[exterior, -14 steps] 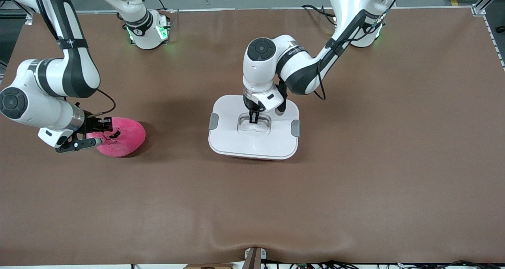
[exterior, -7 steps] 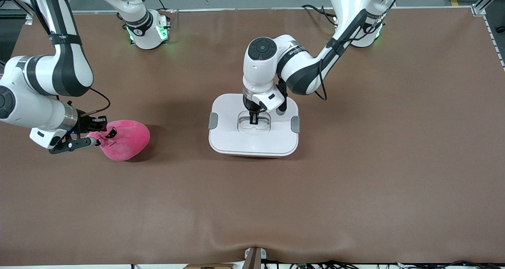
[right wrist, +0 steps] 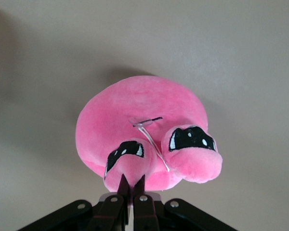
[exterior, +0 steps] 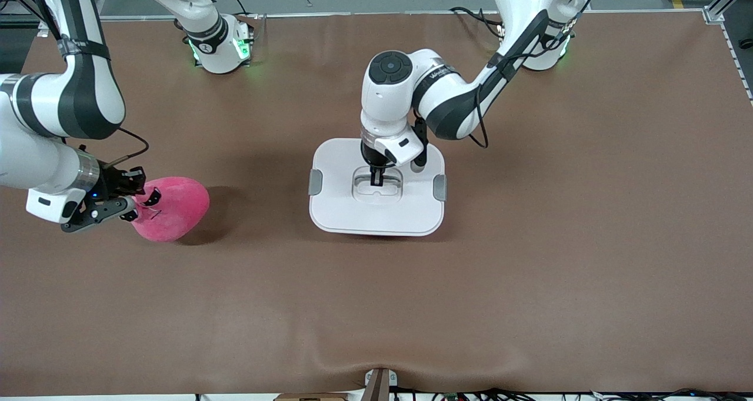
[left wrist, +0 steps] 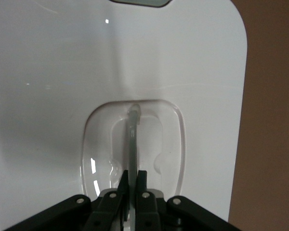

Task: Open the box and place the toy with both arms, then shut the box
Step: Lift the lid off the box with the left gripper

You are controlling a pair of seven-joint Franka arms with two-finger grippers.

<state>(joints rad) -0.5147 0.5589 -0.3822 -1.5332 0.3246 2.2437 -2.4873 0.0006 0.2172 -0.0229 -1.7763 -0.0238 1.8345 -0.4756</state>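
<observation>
Toy (exterior: 170, 208) lifted off surface (exterior: 529, 271), pinched by right gripper (exterior: 130, 208), frame left; lid handle (exterior: 376, 181) clamped by left gripper (exterior: 375, 180), centre; opening judged next.

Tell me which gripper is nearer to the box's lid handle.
Left. The left gripper is shut on the lid handle of the box; the right gripper is toward the right arm's end of the table, shut on the toy.

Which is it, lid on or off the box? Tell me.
On. The white lid covers the whole box with its grey side clips level at both ends; the left hand is shut on its recessed handle.
</observation>
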